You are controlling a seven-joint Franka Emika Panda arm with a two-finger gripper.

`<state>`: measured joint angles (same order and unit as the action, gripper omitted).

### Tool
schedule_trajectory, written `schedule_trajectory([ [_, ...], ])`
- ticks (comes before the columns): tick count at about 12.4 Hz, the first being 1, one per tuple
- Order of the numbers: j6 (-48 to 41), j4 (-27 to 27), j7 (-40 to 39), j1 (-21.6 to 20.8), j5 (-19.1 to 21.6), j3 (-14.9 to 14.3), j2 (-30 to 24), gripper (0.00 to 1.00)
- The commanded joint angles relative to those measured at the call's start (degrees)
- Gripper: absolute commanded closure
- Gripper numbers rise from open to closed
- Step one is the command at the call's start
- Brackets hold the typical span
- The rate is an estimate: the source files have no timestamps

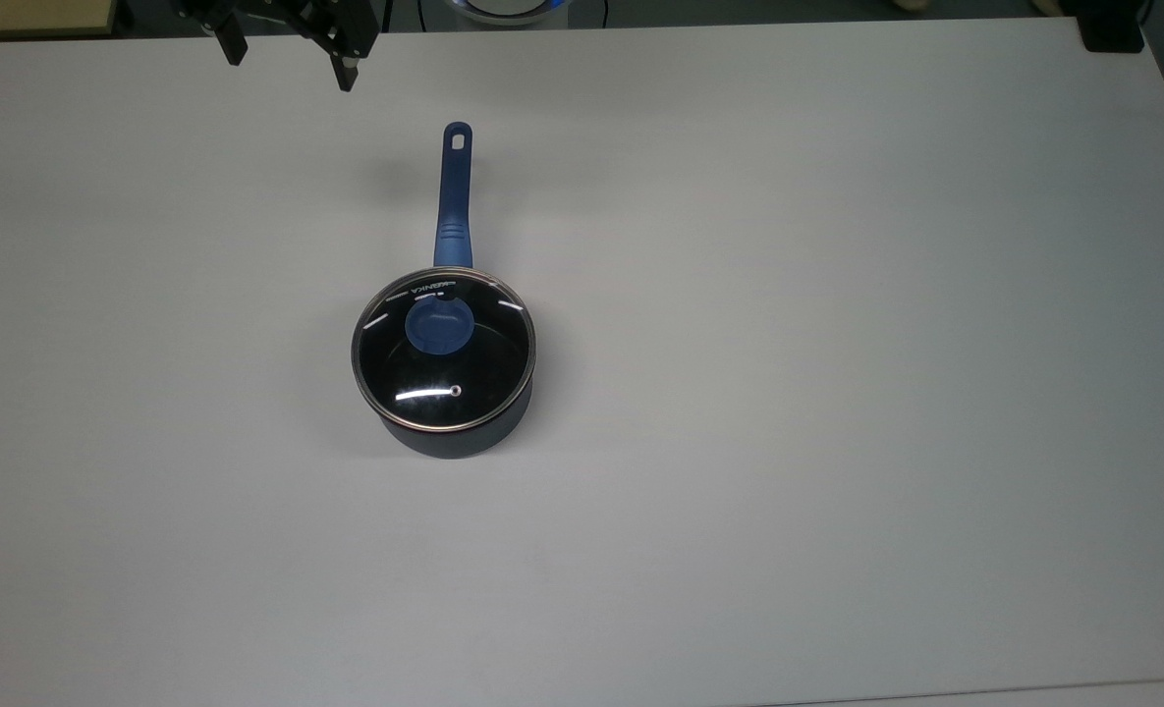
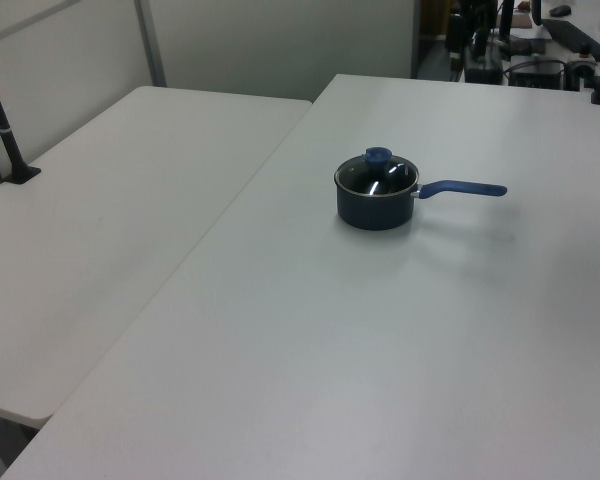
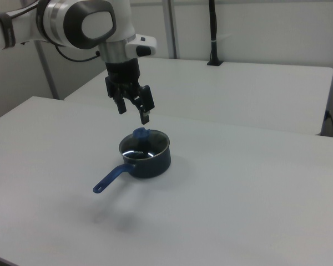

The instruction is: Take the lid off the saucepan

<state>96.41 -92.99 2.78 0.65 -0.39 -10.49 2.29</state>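
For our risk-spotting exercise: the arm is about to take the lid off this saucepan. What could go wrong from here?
1. The knob is small and rounded; the open gripper could slip off it.
2. The saucepan stands loose on the table; it may shift or lift with the glass lid.

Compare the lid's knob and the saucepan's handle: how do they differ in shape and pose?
The lid's knob is short and round, sitting on top of the glass lid; the saucepan's handle is long and straight, sticking out sideways from the saucepan. The handle has a hole at its end; the knob shows none. Both are blue.
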Motion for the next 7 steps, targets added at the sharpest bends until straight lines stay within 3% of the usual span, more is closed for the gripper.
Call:
schedule_trajectory([
  [1, -2.4, -1.1, -0.8, -0.3, 0.2, 0.8, -1.5, 0.0],
  [7, -2.0, -1.1, -0.9, -0.6, 0.2, 0.8, -1.1, 0.0],
])
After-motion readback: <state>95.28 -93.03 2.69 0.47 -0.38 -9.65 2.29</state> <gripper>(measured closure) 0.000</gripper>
